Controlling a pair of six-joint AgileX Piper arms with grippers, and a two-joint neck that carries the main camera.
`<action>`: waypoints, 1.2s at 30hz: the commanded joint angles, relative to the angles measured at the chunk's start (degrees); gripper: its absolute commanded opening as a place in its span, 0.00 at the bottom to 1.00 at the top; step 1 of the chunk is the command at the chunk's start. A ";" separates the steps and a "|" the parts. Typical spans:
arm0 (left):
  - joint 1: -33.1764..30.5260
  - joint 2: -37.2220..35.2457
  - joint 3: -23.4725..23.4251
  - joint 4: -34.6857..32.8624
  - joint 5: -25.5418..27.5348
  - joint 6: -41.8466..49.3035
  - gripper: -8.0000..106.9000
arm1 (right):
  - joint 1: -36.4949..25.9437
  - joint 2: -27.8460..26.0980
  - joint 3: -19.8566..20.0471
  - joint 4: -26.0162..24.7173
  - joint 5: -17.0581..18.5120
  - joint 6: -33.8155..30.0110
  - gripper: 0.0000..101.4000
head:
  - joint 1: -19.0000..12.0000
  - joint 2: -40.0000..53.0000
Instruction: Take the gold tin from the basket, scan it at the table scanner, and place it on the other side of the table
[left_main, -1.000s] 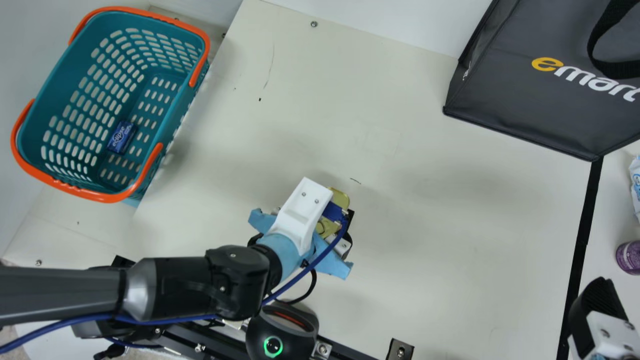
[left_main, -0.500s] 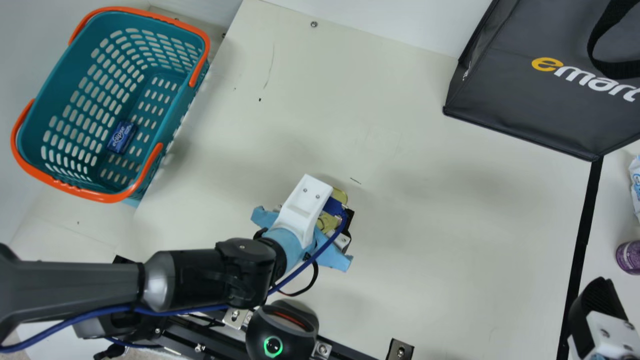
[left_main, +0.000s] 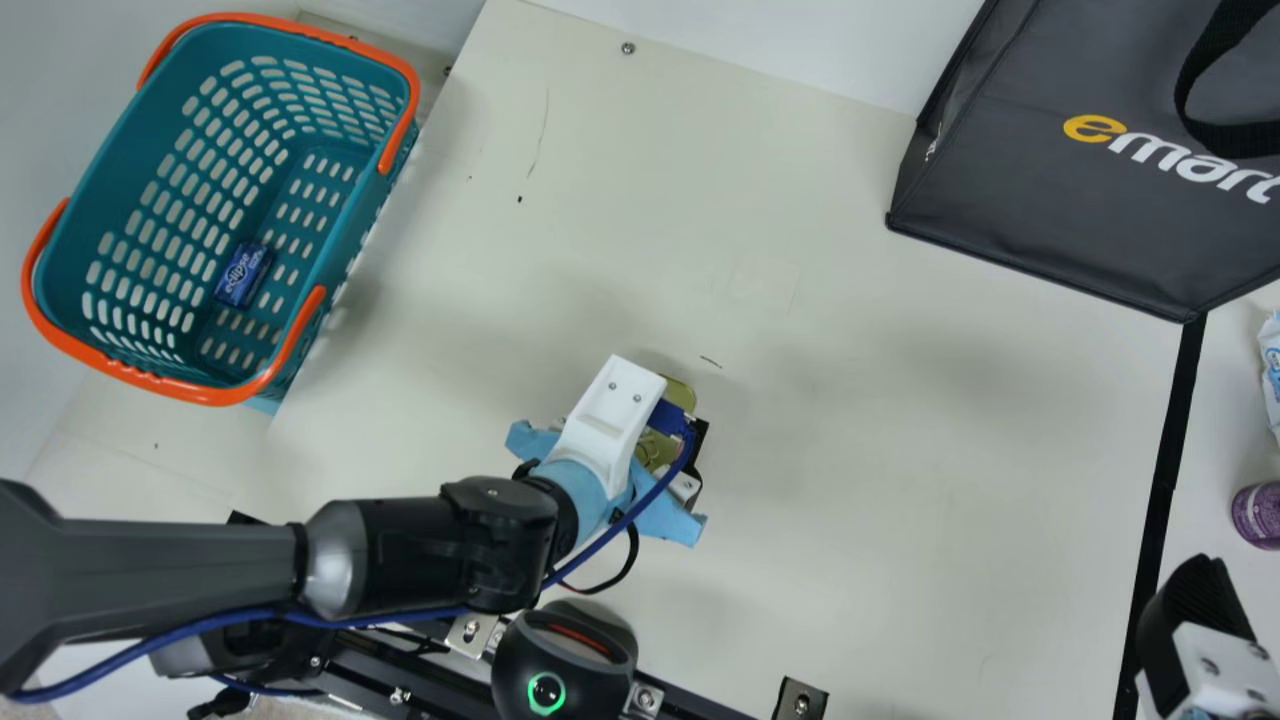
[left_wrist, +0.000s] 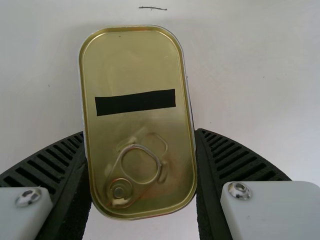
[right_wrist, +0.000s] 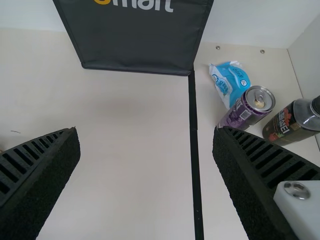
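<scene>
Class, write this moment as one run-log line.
left gripper: holding gold tin over table | right gripper: open | blue pack: in basket

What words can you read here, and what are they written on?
"emart": on the large dark grey bag.
"eclipse": on the small blue box in the teal plastic basket.
The print on the purple metal can, blue-and-white packet and dark bottle is too small or unclear to read.
The gold metal tin shows none.
</scene>
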 joint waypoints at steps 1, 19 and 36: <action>0.10 0.13 0.10 -0.26 -0.12 0.23 0.41 | 0.00 0.00 0.00 0.00 0.00 0.00 0.94 | -1.75 0.14; 3.89 -4.33 0.80 -9.83 -2.39 8.12 0.85 | 0.00 0.00 0.00 0.00 0.00 0.00 0.94 | -1.75 0.14; 15.71 -21.02 1.82 -25.59 2.14 28.29 0.85 | 0.00 0.00 0.00 0.00 0.00 0.00 0.94 | -1.75 0.14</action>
